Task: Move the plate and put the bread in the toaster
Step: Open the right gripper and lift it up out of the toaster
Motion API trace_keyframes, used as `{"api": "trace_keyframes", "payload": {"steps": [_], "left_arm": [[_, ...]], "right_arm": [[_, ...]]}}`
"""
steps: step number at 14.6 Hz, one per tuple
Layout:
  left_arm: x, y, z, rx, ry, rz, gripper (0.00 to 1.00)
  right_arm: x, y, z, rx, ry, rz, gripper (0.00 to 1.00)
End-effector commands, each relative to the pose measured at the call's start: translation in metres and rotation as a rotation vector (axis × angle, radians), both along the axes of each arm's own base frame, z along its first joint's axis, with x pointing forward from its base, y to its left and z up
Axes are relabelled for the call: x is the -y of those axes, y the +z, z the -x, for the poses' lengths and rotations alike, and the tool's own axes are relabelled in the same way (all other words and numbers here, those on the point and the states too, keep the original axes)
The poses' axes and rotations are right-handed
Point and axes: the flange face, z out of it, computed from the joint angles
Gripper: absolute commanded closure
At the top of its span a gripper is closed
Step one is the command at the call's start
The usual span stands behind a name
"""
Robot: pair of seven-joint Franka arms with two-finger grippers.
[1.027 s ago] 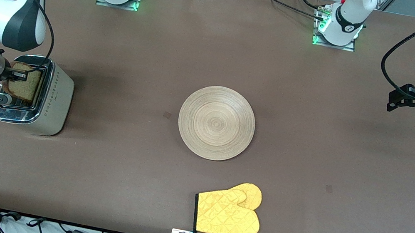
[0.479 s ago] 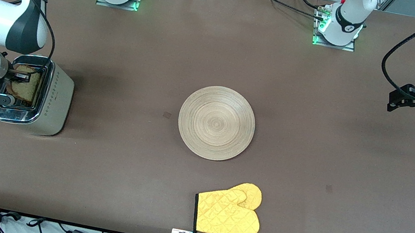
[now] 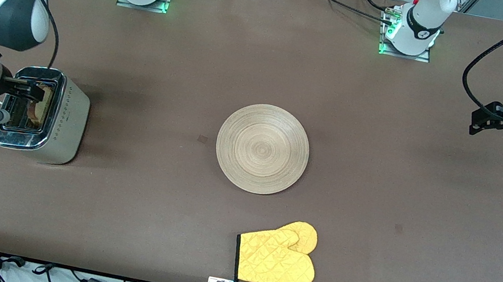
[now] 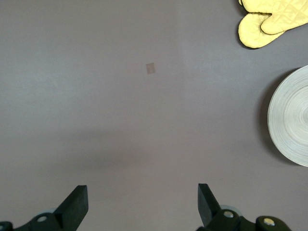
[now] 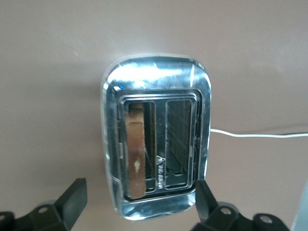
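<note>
Jaws of the right gripper (image 5: 137, 202) stand wide and empty over the toaster (image 3: 44, 114); left gripper (image 4: 142, 204), likewise wide and empty, waits. The bread (image 5: 135, 149), light and crumbly, sits in a slot. The plate (image 3: 262, 148), stiff and probably light, lies mid-table; its rim looks the best hold.

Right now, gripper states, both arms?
Left gripper: open, holding nothing, waiting over bare table at the left arm's end.
Right gripper: open, holding nothing, over the toaster; the bread sits in a slot.
</note>
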Motion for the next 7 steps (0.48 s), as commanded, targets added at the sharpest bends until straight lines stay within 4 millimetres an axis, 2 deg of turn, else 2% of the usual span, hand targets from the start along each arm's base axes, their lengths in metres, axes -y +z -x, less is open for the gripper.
{"api": "trace_keyframes", "payload": {"steps": [1,4,6,7], "left_arm": [[0.0,0.007,0.002,0.0,-0.017,-0.016,0.0],[0.0,0.007,0.002,0.0,-0.017,-0.016,0.0],[0.0,0.007,0.002,0.0,-0.015,-0.016,0.0],[0.0,0.007,0.002,0.0,-0.016,-0.017,0.0]], "right_arm": [[-0.009,0.047,0.0,0.03,-0.012,-0.094,0.0],[-0.006,0.065,0.005,0.012,-0.021,-0.115,0.0],[-0.01,0.081,0.011,0.038,-0.016,-0.129,0.0],[-0.012,0.082,0.011,0.04,-0.009,-0.13,0.0]]}}
